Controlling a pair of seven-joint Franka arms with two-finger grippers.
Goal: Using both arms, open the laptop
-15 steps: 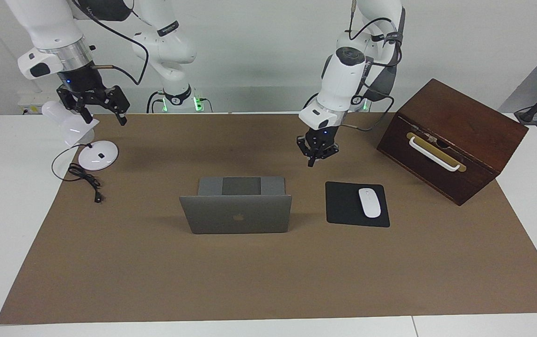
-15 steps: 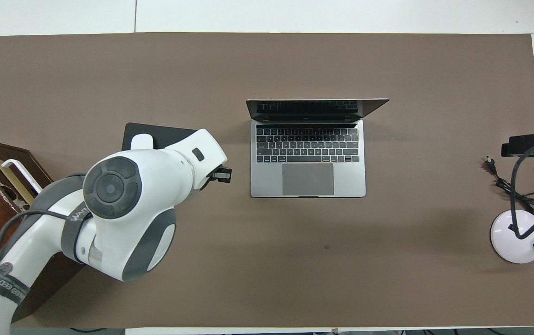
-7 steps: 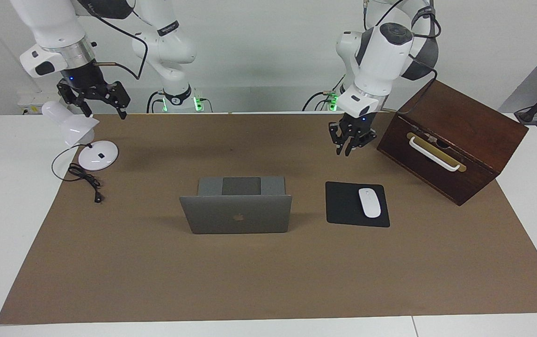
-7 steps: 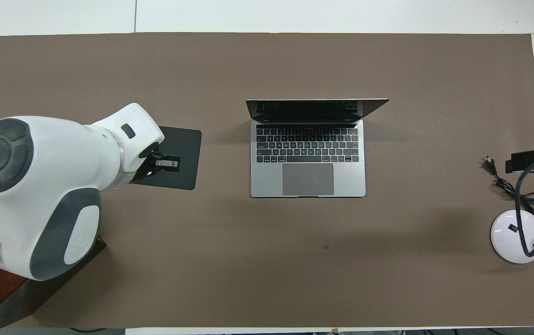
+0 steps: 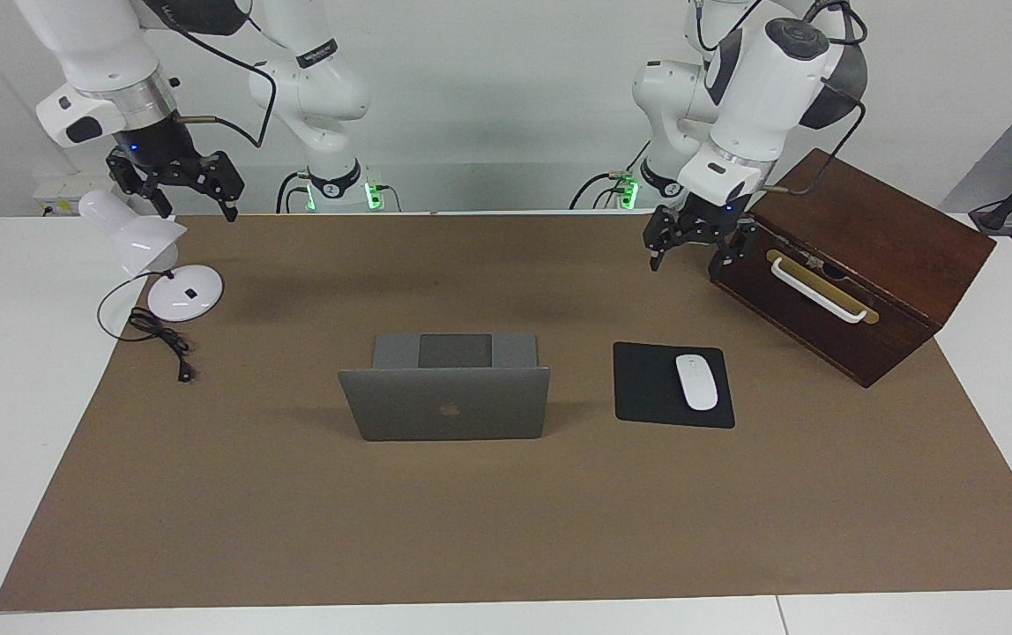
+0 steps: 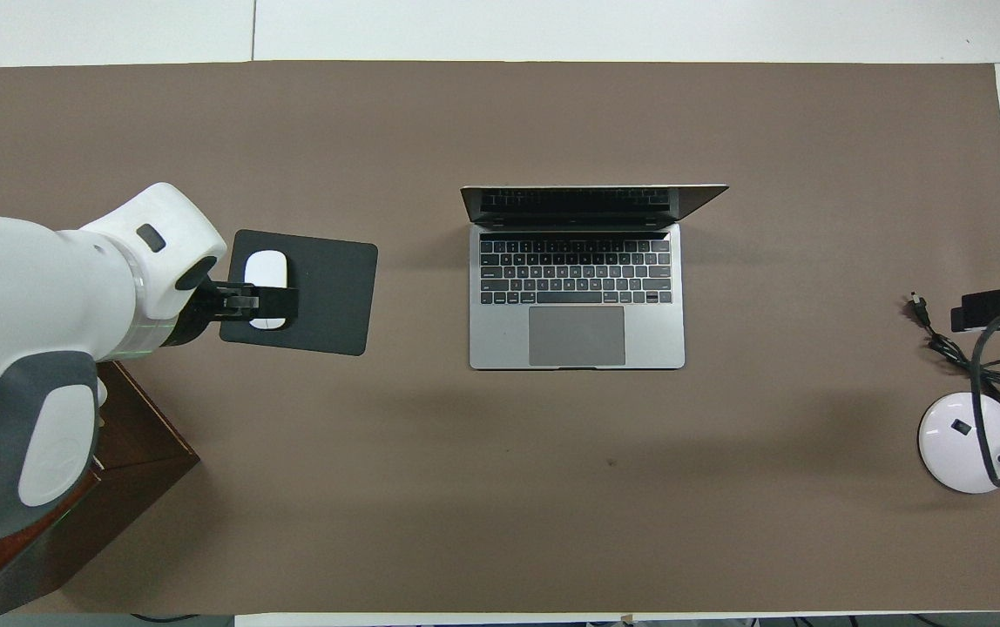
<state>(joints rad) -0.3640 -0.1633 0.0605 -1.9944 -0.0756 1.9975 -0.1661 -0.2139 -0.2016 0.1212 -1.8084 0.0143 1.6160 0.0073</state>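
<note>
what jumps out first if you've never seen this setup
The open laptop stands mid-mat, its lid upright and the keyboard facing the robots. Both arms hang clear of it: the left claw open beside the wooden box, the right claw open over the white desk lamp.

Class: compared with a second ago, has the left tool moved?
Yes. The left tool went from beside the laptop to the wooden box.

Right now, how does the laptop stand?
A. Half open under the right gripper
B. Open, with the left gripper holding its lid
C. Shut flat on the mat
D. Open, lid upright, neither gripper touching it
D: the laptop has its lid raised, keyboard showing from overhead, while the left gripper hangs by the wooden box and the right gripper over the desk lamp.
</note>
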